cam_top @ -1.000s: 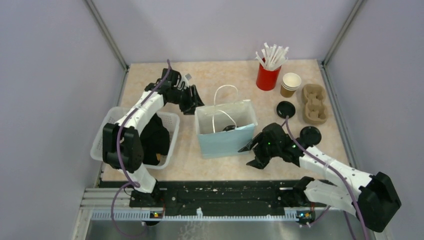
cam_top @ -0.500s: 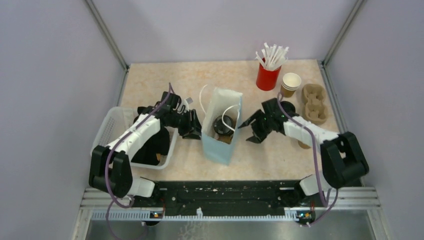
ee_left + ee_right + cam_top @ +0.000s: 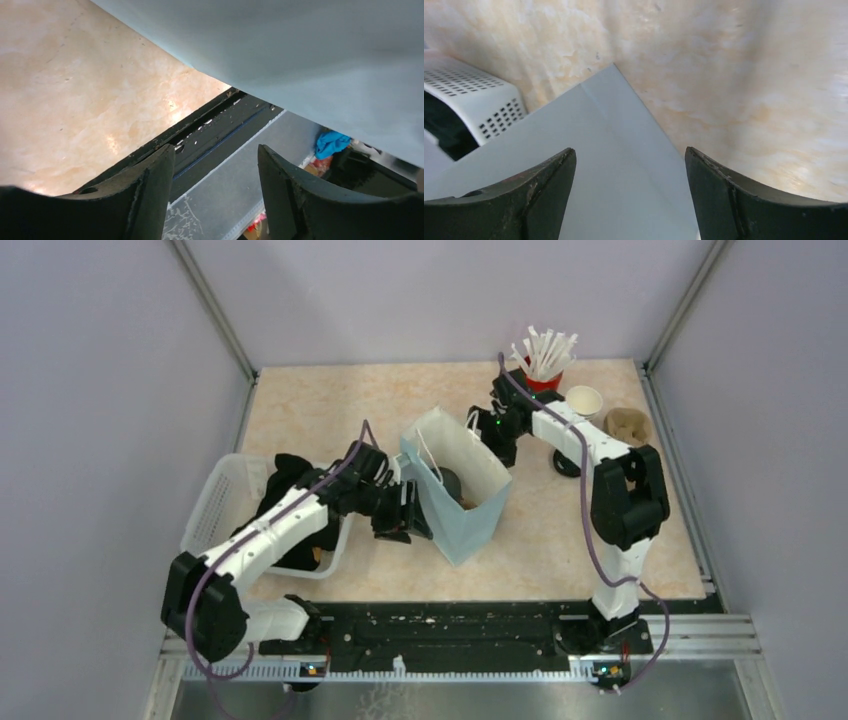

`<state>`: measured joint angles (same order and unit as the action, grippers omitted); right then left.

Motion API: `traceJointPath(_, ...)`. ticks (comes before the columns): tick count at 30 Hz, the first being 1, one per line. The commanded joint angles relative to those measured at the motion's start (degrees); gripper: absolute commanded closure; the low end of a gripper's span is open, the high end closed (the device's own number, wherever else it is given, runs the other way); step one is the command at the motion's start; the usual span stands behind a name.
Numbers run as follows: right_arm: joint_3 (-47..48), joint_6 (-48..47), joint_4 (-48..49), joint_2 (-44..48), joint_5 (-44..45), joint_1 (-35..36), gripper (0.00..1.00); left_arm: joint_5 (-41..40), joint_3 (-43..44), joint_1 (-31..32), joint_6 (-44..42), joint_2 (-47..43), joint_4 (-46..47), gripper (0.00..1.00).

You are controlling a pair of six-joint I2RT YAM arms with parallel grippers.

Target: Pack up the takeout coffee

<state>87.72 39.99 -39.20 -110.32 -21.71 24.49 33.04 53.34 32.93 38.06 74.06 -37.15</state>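
The pale blue bag (image 3: 462, 525) stands open and skewed at the table's middle. One takeout coffee (image 3: 450, 482), black-lidded, sits inside it. A lidless brown cup (image 3: 583, 400) stands at the back right. My left gripper (image 3: 407, 517) is open beside the bag's near-left side, and in the left wrist view the left gripper (image 3: 215, 165) holds nothing, with the bag's wall (image 3: 300, 50) just above it. My right gripper (image 3: 493, 436) is open at the bag's far-right corner. In the right wrist view the right gripper (image 3: 630, 160) points at the bag's side (image 3: 614, 150), jaws apart.
A red cup of white straws (image 3: 540, 368) stands at the back right, next to a pulp cup carrier (image 3: 628, 425). A loose black lid (image 3: 566, 466) lies behind the right arm. A white perforated basket (image 3: 212, 508) with dark contents sits at the left.
The bag has turned and tilted. My left gripper slid toward the bag's near side. My right gripper moved back to the bag's far corner. Both sets of jaws opened wider.
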Motion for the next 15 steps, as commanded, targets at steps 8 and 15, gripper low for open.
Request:
traceJointPath(8,-6.8,-13.0,-26.2,21.1,18.7,-6.8,0.13,-24.6,22.8,-5.2,-8.3,-10.9,-18.0,0.17)
traceJointPath(15,-7.4,-13.2,-36.1,35.1,26.8,-7.4,0.01,-30.0,36.5,-8.3,-6.3,-7.6,-17.1,0.16)
